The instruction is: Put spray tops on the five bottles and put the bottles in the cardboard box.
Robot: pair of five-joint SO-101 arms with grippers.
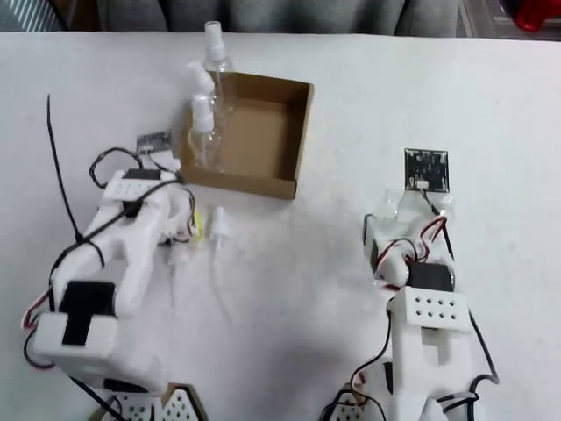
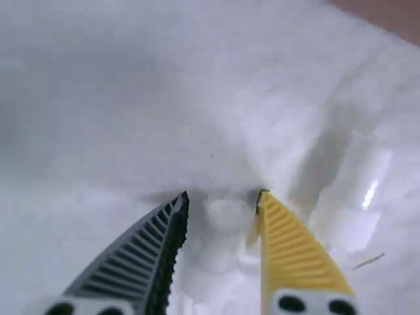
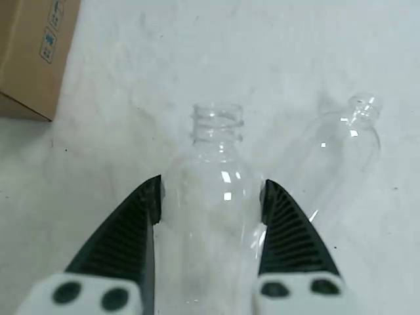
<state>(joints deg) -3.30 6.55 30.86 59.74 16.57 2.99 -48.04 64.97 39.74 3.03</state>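
Observation:
The cardboard box (image 1: 263,132) stands open at the back middle of the table. Three clear bottles with white spray tops (image 1: 203,123) are at its left wall. My left gripper (image 2: 223,200) is low over the table just in front of the box. Its grey and yellow fingers are open on either side of a white spray top (image 2: 223,220). A second spray top (image 1: 219,224) lies just right of it. My right gripper (image 3: 210,193) is shut on an uncapped clear bottle (image 3: 216,164), neck pointing away. Another uncapped bottle (image 3: 348,141) lies beside it.
A small black square board (image 1: 427,169) lies just beyond the right gripper. A grey square piece (image 1: 153,140) sits left of the box. The box corner (image 3: 33,52) shows far off in the right wrist view. White cloth covers the table (image 1: 307,281).

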